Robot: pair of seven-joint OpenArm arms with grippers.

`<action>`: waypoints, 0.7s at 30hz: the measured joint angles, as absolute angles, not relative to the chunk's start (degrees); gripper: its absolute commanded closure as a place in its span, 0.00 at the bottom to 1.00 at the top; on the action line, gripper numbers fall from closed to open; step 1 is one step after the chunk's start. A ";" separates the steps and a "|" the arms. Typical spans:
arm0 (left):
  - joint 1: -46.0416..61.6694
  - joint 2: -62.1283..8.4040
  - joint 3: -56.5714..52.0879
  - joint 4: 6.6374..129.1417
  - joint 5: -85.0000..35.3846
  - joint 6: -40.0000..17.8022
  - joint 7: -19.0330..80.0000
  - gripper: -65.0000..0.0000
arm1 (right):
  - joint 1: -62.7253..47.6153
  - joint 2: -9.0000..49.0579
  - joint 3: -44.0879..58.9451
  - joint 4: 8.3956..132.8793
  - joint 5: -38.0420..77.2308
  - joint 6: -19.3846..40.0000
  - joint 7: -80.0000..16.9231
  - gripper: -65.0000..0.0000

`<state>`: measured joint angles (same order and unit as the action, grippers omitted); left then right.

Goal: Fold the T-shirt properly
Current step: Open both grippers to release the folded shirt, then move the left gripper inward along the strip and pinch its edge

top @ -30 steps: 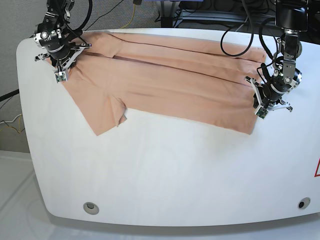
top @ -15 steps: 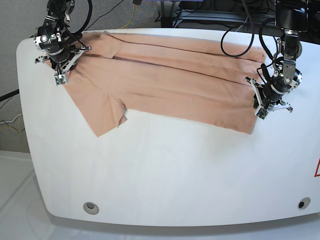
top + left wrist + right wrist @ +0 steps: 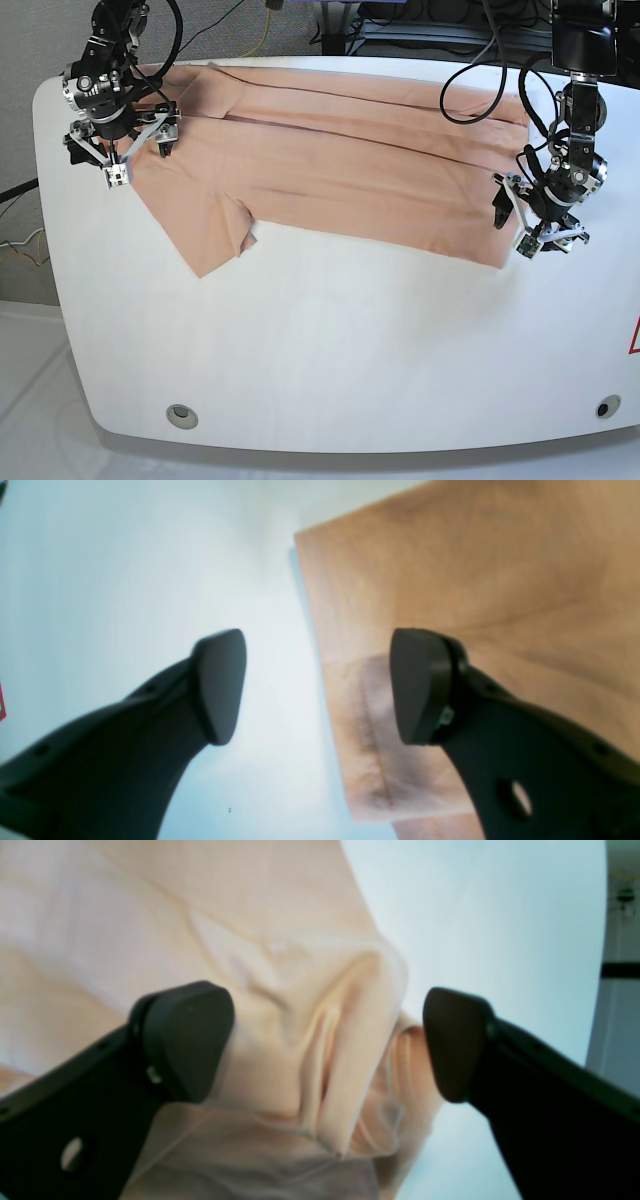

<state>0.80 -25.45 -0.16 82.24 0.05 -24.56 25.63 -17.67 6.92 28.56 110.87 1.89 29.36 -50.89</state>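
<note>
**A:** Where does the T-shirt lie?

**B:** Spread along the far half of the white tabletop, its long axis running side to side in the base view, with part of it already doubled over lengthwise, judging by the layered edges. One sleeve juts toward the near edge on that view's left.

**A:** And the pincers?

**B:** One at each short end. The right pincer hangs over the bunched collar end; its wrist view shows the jaws spread wide, empty, with a puckered ridge of cloth between them. The left pincer is at the hem end, also spread and gripping nothing. In its wrist view one finger sits above bare tabletop and the other above the shirt, so the hem edge runs straight through the gap.

**A:** So which relation matters most?

**B:** My guess is that the next fold brings one short end toward the other, or the far long edge toward the near one. Either way each arm is nearest to its own end. The left pincer straddles the edge squarely; the right has a thicker, crumpled wad under it and could catch too many layers.
</note>
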 measured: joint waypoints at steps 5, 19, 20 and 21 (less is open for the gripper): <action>-0.78 -25.45 -0.19 82.24 0.03 -24.51 25.58 0.35 | -15.84 6.83 28.56 111.77 1.91 29.36 -51.07 0.06; -4.36 -25.15 -0.12 76.75 0.21 -24.47 23.68 0.35 | -7.49 5.61 28.53 110.34 1.80 29.30 -51.09 0.06; -4.84 -24.84 -0.12 75.42 0.21 -24.47 22.39 0.35 | -6.70 5.17 28.58 109.58 1.74 29.32 -51.11 0.06; -5.30 -24.40 -0.12 74.13 0.27 -24.32 21.41 0.35 | -6.04 4.84 28.51 108.75 1.78 29.34 -51.13 0.06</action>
<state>-5.30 -24.40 -0.12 74.13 0.27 -24.32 21.41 -6.04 4.84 28.51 108.75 1.78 29.34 -51.13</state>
